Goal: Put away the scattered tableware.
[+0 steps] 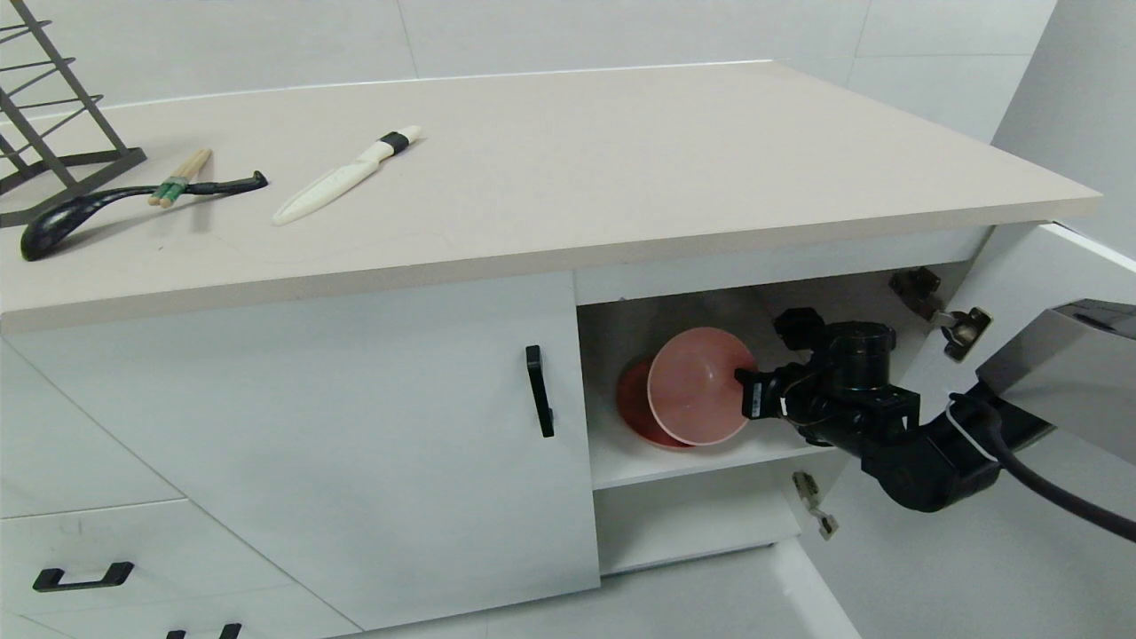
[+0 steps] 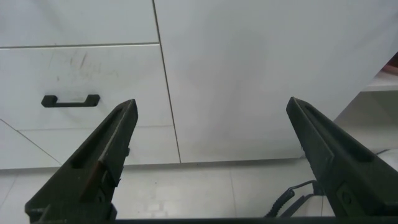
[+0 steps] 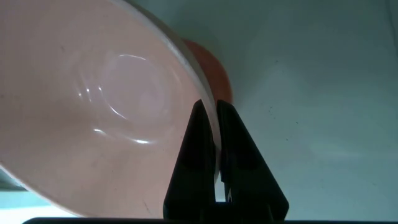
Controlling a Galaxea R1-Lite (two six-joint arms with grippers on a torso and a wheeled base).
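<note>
Now, down low, the left gripper (image 2: pixel 211 106) hangs with fingers spread wide, facing a closed door (image 2: pixel 261 74) and a drawer handle (image 2: pixel 70 100). Over in the open cupboard (image 1: pixel 674 306), the right gripper (image 1: pixel 744 392) has its fingers pinched on the rim of the pink bowl (image 1: pixel 697 386), which is tilted on edge above the shelf (image 1: pixel 710 460). Just behind it sits a red dish (image 1: pixel 630 399), possibly a plate. Up on the worktop (image 1: pixel 621 160): knife (image 1: pixel 346 173), chopsticks (image 1: pixel 180 177) crossing a black spoon (image 1: pixel 106 209), rack (image 1: pixel 53 133) at far left.
</note>
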